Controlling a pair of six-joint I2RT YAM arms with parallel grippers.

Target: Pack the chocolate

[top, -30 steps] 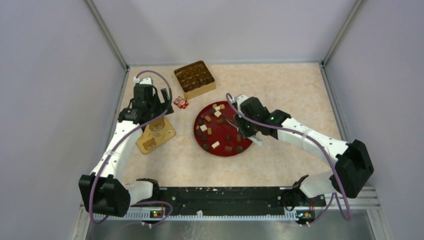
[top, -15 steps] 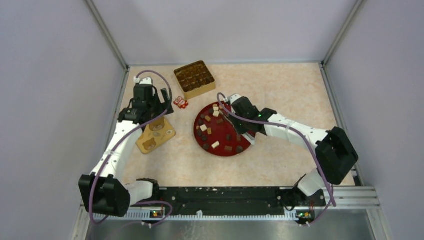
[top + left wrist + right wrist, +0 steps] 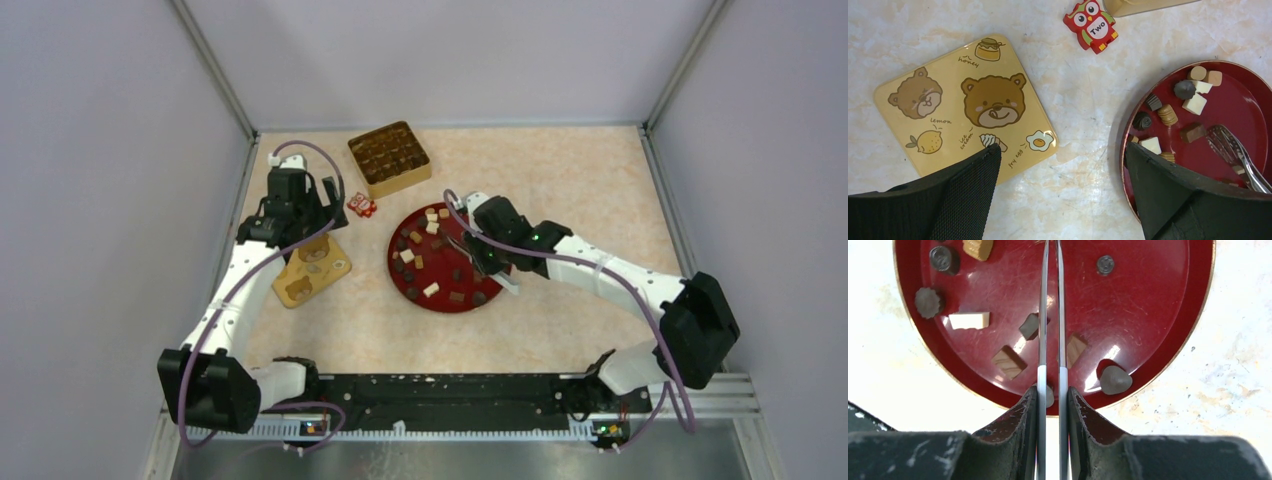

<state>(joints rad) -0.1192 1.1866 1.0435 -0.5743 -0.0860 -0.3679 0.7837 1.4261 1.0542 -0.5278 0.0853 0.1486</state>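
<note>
The chocolate lies scattered on the round red plate mid-table: dark lumps, tan blocks and cream cubes, most of them toward the plate's left and far side. Over them we see metal tongs, blades nearly together, clamped in the right gripper. We cannot tell whether the tips hold a piece. Beyond the plate sits a gold compartmented box, and an owl-shaped red item lies between them. Left of the plate lies the bear-printed lid, and above its far corner hangs the left gripper, jaws spread wide and holding nothing.
</note>
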